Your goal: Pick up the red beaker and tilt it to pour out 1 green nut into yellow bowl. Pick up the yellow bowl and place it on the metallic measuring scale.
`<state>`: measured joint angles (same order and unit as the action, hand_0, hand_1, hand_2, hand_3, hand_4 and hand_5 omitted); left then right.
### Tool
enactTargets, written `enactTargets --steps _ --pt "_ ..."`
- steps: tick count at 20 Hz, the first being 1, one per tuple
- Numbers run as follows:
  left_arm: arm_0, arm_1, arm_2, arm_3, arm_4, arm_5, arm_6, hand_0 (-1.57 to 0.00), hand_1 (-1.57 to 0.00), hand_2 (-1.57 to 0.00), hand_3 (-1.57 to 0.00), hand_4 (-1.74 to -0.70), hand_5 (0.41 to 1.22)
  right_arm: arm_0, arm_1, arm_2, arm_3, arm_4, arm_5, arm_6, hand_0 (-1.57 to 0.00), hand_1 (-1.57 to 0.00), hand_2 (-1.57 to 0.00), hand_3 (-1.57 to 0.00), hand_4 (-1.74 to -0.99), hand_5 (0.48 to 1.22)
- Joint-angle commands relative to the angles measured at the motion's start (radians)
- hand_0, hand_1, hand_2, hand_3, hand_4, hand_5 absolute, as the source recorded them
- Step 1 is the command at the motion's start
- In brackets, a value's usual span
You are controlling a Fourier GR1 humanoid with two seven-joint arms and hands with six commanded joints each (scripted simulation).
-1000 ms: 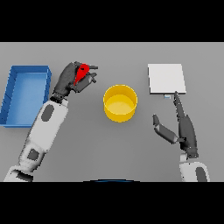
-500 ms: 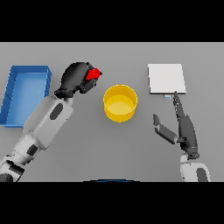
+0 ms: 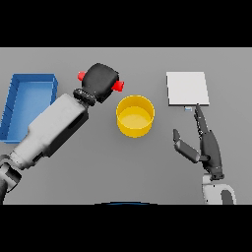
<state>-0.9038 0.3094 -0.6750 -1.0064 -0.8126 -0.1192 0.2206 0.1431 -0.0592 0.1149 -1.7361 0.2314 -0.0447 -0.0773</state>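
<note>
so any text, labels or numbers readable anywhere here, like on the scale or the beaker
None. The metallic measuring scale has a plain top, and the small part at its near edge is too small to read. The red beaker, yellow bowl and blue tray carry no markings.

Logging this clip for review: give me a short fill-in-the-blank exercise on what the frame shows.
1. The left hand is curled round a ___ beaker.
2. The yellow bowl stands on the ___, not on the scale.
3. The right hand lies with fingers straight, pointing toward the ___.
4. The blue tray lies to the robot's ___.

Missing words: red; table; scale; left
</note>
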Motion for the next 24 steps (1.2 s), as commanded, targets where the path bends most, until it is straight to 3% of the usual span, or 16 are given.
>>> enactTargets --steps 1,3,7,10,14,18,24 --pt "-0.012 0.002 -0.028 0.003 -0.017 -0.031 0.005 -1.57 -1.57 -1.57 -1.39 -1.69 1.211 0.005 0.010 0.007 -0.009 -0.001 -0.001 -0.006 0.00 0.00 0.00 0.00 -1.287 0.690" --pt "-0.069 -0.005 -0.076 0.040 -0.048 -0.063 -0.031 -1.57 -1.57 -1.57 -1.28 -1.70 1.215 -0.003 0.010 -0.005 0.001 -0.003 -0.011 -0.007 0.00 0.00 0.00 0.00 -1.292 0.678" --pt "-0.132 -0.005 -0.188 0.073 -0.109 -0.117 -0.110 -1.57 -1.57 -1.57 -1.45 -1.72 1.218 -0.003 0.024 -0.014 0.009 -0.035 -0.005 -0.010 0.00 0.00 0.00 0.00 -1.294 0.653" --pt "-0.162 -0.004 -0.276 0.081 -0.164 -0.165 -0.118 -1.57 -1.57 -1.57 -1.51 -1.73 1.220 -0.004 0.033 -0.009 0.025 -0.023 -0.014 -0.012 0.00 0.00 0.00 0.00 -1.291 0.640" --pt "-0.232 -0.022 -0.358 0.113 -0.221 -0.205 -0.130 -1.57 -1.57 -1.57 -1.55 -1.74 1.220 -0.003 0.034 -0.009 0.027 -0.001 -0.032 -0.006 0.00 0.00 0.00 0.00 -1.288 0.627" --pt "-0.279 -0.044 -0.428 0.169 -0.263 -0.187 -0.164 -1.57 -1.57 -1.57 -1.56 -1.74 1.221 -0.006 0.029 -0.014 0.040 0.007 -0.040 -0.009 0.00 0.00 0.00 0.00 -1.276 0.593" --pt "-0.370 -0.055 -0.531 0.232 -0.315 -0.226 -0.224 -1.57 -1.57 -1.57 -1.57 -1.74 1.221 -0.001 0.027 -0.008 0.028 0.024 -0.048 -0.011 0.00 0.00 0.00 0.00 -1.216 0.585"
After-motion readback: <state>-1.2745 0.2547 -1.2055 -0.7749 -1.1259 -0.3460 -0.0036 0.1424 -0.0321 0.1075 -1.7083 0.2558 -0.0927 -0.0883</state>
